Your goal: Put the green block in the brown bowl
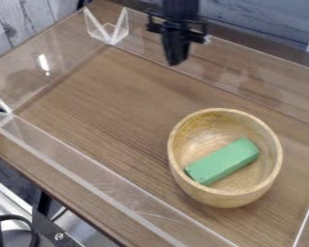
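High view — angled down, tabletop-wide
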`<state>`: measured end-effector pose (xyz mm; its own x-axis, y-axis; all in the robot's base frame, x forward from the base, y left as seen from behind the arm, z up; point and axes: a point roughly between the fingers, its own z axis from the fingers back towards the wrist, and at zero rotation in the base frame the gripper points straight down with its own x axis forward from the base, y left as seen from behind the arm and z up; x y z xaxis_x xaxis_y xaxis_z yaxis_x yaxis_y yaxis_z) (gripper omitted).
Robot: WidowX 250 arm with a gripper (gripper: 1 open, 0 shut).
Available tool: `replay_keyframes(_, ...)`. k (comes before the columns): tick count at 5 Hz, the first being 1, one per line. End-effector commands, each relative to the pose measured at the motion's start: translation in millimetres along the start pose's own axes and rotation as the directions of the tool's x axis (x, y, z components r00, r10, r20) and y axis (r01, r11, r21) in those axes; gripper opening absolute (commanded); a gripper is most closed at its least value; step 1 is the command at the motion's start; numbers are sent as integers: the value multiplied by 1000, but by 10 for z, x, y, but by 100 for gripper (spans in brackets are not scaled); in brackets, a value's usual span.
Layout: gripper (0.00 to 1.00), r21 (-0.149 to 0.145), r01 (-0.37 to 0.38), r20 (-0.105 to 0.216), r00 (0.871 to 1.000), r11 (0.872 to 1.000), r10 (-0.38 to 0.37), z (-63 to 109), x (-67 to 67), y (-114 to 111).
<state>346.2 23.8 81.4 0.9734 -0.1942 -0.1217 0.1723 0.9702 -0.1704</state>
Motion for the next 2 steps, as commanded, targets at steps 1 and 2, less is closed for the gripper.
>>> replay_keyframes(1, 0, 64, 80, 60, 995, 995, -84, 165, 193, -394)
replay_keyframes(2, 100, 83, 76, 46, 996, 994, -80, 91, 219, -365)
